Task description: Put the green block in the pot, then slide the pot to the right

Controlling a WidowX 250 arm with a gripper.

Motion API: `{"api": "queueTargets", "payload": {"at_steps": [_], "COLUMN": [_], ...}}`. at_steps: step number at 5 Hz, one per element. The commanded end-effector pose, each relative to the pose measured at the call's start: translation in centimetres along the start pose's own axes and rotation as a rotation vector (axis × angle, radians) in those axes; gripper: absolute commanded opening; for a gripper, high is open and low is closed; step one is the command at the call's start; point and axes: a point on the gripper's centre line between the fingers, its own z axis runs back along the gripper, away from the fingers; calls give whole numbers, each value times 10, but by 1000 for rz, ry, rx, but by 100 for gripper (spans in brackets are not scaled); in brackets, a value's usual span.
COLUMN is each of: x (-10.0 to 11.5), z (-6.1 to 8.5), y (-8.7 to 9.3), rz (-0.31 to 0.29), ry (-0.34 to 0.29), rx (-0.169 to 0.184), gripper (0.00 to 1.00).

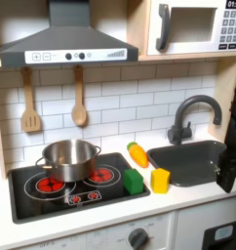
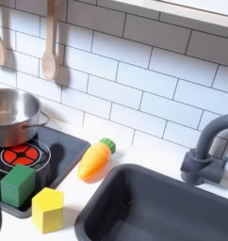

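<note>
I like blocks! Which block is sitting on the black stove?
The green block. It rests on the stove's corner; the yellow block sits on the white counter.

Soft, even light w/ no hard shadows; both exterior views looking low-res & blurry, glare glinting off the pot (image 1: 68, 156) wall.

The green block (image 2: 18, 185) sits on the stove (image 2: 50, 151) just beside the yellow block (image 2: 47, 209), the pot (image 2: 12, 115) behind.
</note>
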Motion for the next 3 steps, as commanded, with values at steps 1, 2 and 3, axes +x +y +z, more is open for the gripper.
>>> {"api": "queueTargets", "payload": {"at_steps": [1, 2, 3], "x": [0, 11, 23], "z": [0, -5, -11], "y": [0, 4, 12], "rz": [2, 2, 20], "ry": [0, -4, 2], "rx": [0, 8, 15], "gripper": [100, 100, 100]}}
